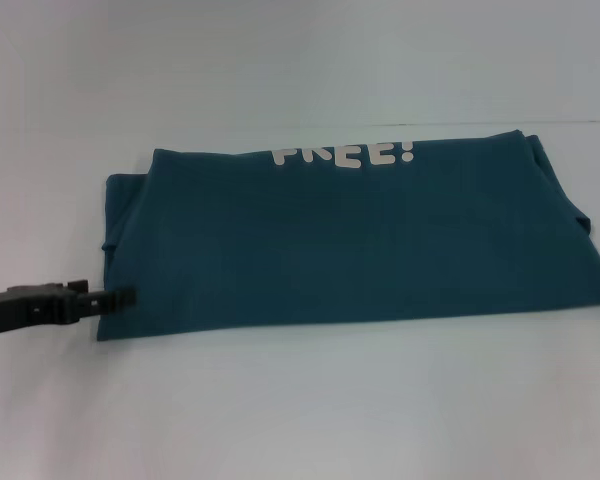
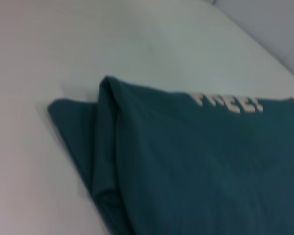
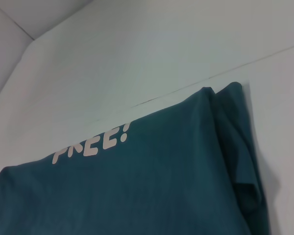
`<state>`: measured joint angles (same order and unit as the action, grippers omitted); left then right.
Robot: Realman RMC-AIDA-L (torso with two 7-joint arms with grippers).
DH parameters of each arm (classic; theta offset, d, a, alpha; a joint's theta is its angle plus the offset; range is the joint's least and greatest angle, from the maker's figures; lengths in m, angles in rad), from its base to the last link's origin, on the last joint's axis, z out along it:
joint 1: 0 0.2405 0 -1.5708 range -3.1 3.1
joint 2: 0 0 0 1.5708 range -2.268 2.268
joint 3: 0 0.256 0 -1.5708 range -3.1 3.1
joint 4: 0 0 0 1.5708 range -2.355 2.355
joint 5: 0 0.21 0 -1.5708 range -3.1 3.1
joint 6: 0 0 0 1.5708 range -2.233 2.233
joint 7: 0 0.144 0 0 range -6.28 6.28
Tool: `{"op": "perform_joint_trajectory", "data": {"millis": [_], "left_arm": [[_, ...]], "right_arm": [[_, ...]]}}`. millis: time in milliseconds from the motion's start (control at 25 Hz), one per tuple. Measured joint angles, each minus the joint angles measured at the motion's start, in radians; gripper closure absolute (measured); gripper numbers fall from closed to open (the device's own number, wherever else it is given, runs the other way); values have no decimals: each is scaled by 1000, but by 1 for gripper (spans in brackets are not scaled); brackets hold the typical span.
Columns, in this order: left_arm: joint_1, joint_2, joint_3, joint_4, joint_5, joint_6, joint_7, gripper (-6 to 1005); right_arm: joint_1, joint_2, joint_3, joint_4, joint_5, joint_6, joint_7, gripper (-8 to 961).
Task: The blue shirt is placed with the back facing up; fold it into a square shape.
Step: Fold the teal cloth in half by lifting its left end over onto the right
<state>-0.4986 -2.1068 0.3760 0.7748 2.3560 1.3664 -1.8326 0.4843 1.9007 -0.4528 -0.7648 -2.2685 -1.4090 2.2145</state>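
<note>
The blue shirt [image 1: 350, 240] lies on the white table as a wide folded rectangle. White lettering "FREE!" [image 1: 345, 155] faces up along its far edge. My left gripper [image 1: 120, 297] comes in low from the left and sits at the shirt's near left corner, at the edge of the fabric. The left wrist view shows the stacked folded layers at the left end of the shirt [image 2: 201, 166]. The right end of the shirt [image 3: 137, 191], with a tucked fold, shows in the lower part of the right wrist view. My right gripper is out of view.
The white table [image 1: 280, 400] surrounds the shirt, with bare surface in front and on the left. A thin seam [image 3: 210, 73] runs across the table behind the shirt. A pale wall [image 2: 274, 24] stands beyond the table's far edge.
</note>
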Motion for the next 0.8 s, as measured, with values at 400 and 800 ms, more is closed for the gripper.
{"op": "perform_joint_trajectory", "data": {"millis": [400, 800], "left_arm": [[-4, -3, 20, 1, 41, -2, -35, 65], [0, -6, 20, -5, 51, -4, -36, 66]], "right_arm": [[7, 0, 0, -1, -1, 13, 1, 162], [10, 1, 0, -1, -2, 18, -2, 162]]}}
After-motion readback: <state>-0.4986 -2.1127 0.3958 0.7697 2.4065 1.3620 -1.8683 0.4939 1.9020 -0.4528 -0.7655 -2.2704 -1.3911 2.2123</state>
